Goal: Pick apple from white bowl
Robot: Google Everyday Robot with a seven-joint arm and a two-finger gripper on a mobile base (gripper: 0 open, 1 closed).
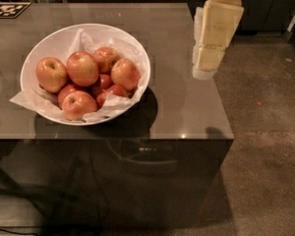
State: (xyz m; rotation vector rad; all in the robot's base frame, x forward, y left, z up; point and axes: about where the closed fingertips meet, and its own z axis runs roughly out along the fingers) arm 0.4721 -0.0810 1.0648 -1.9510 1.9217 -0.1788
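The white bowl [88, 29] stands on the left half of the grey table, lined with crumpled white paper and heaped with several apples. The apple [82, 68], the largest and rosy red-orange, lies on top near the bowl's middle. A yellower-orange apple [51, 74] lies to its left, and smaller dark red apples lie below and around it. My gripper [205, 71] hangs pointing down above the table's right edge, well to the right of the bowl and apart from it. It holds nothing that I can see.
The table [182, 107] ends just right of the gripper, with brown floor [265, 132] beyond. A black-and-white marker tag [9, 9] lies at the back left corner. Dark cabinets line the back.
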